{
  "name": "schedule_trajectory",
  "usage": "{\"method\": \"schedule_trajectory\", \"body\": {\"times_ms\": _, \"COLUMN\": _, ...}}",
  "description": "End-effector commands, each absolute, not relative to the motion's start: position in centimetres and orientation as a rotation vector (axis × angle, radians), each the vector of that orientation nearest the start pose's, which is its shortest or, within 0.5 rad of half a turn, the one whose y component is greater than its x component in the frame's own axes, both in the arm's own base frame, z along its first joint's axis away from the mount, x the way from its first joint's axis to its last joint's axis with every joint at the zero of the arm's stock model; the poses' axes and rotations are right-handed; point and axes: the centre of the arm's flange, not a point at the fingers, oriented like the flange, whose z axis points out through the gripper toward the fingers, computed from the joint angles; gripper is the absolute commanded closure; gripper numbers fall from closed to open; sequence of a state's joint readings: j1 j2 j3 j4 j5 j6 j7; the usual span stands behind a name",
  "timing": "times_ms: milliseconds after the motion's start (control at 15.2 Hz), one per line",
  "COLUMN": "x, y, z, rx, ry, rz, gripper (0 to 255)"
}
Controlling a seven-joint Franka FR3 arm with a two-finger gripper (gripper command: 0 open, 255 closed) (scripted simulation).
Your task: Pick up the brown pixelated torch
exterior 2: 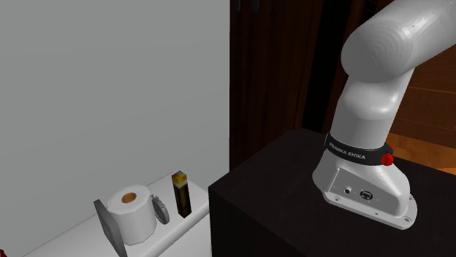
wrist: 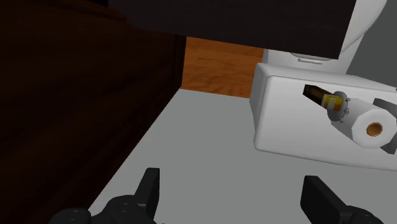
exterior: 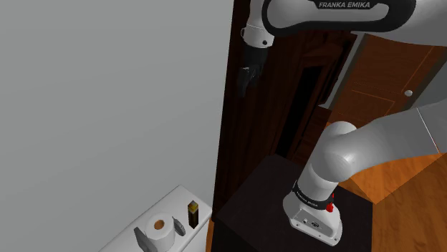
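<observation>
Reading "FRANKA EMIKA" on arm (exterior: 344, 14); pincer (wrist: 233, 184) wide, empty; torch (exterior 2: 180, 193) upright near paper roll (exterior 2: 131, 212).

One torch (exterior 2: 181, 194), one paper roll (exterior 2: 130, 213), one white tank (wrist: 286, 121)

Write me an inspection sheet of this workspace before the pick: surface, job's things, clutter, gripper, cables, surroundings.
Surface: white flat-topped box, beside the dark box stand.
Job's things: brown pixelated torch, yellow near its top, standing upright on the white top, not held.
Clutter: white paper roll with a brown core; small grey rounded object between roll and torch; grey flat plate beside the roll, on the side away from the torch.
Gripper: black two-finger gripper, open, high above the white top, holding nothing.
Cables: nothing seen.
Surroundings: plain grey wall, dark wooden panelling, orange-brown wooden floor.
</observation>
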State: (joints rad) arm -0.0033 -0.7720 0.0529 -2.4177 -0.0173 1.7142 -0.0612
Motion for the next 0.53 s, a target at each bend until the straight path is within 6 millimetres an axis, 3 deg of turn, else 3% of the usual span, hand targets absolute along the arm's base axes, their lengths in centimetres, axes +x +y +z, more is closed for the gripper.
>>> {"method": "schedule_trajectory", "body": {"times_ms": 0, "x": 32.3, "y": 1.8, "z": 56.9, "rx": -3.191, "ry": -0.158, "rz": -0.107, "gripper": 0}}
{"method": "schedule_trajectory", "body": {"times_ms": 462, "x": 33.4, "y": 6.6, "z": 49.2, "rx": -3.177, "ry": -0.204, "rz": -0.089, "gripper": 0}}
